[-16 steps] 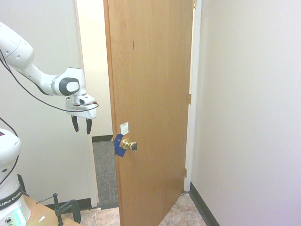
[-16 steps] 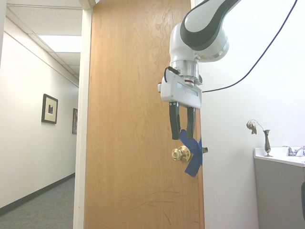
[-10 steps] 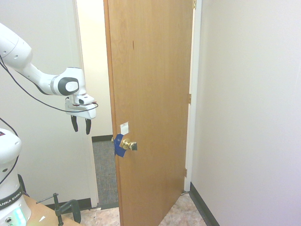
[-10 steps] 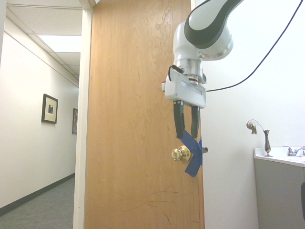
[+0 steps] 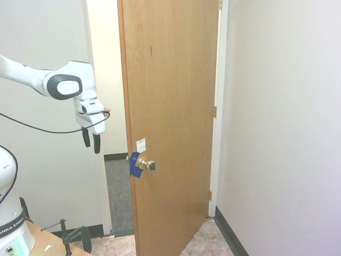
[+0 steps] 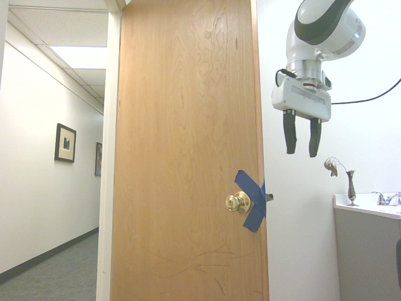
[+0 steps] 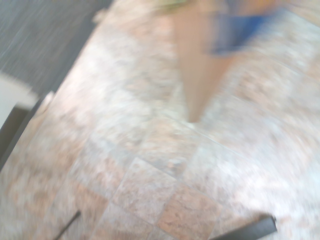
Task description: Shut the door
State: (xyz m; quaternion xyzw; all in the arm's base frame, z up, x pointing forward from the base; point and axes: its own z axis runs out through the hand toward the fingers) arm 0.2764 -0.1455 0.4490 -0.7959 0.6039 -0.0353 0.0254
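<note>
- Your tool (image 6: 302, 142) hangs fingers-down in the air, its two fingers parted by a moderate gap with nothing between them; pushing should need no grip.
- In the second exterior view it is beyond the free edge, between one and two o'clock from the brass knob (image 6: 232, 202), apart from the door (image 6: 182, 138). That place probably gives you room to go round the edge.
- The door stands open, upright on its hinges (image 5: 214, 111), at three o'clock from the tool in the first exterior view. Its face there turns away from the doorway, so you would likely press that face toward the frame (image 5: 102, 176).
- Keep contact near the knob side, far from the hinges, where a push should swing it most easily. Coming in on the other face could open it wider; a low finger could snag the knob.
- Blue tape (image 6: 254, 204) wraps the edge beside the knob, perhaps to manage the latch; the latch piece (image 6: 269, 197) juts out at three o'clock from the knob and may resist at the frame.
- A white sticker (image 5: 141, 145) sits just above the other knob (image 5: 143, 163), near twelve o'clock.
- Farther out, at about four o'clock from the tool in the second exterior view, a vase (image 6: 351, 188) stands on the white tabletop (image 6: 376, 209), well clear of the door.
</note>
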